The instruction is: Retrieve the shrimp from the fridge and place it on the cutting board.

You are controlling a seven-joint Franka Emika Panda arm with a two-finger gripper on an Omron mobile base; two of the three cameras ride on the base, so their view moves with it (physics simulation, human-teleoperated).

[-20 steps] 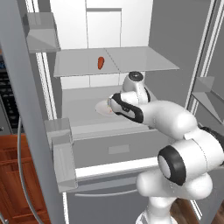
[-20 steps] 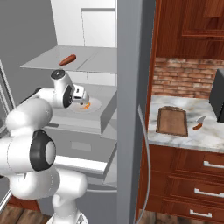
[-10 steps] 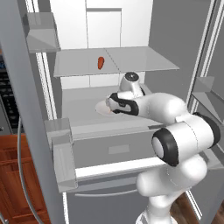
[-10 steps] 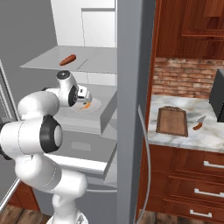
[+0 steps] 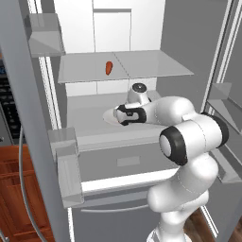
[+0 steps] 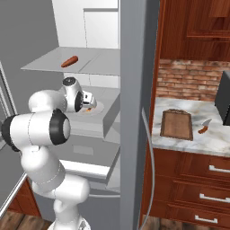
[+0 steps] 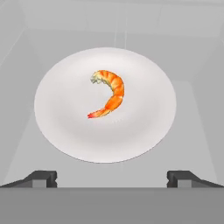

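My claw point(image 7: 112, 177) hovers with jaws wide over the shrimp point(image 7: 108, 93) on a white plate point(image 7: 52, 127) inside the fridge point(image 5: 142, 28). No legible writing.

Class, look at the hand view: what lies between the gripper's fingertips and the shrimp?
In the hand view, bare white plate and a strip of grey fridge shelf separate the open gripper from the shrimp; nothing else lies there.

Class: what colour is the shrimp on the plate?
Orange with paler streaks; the shrimp shows best in the hand view.
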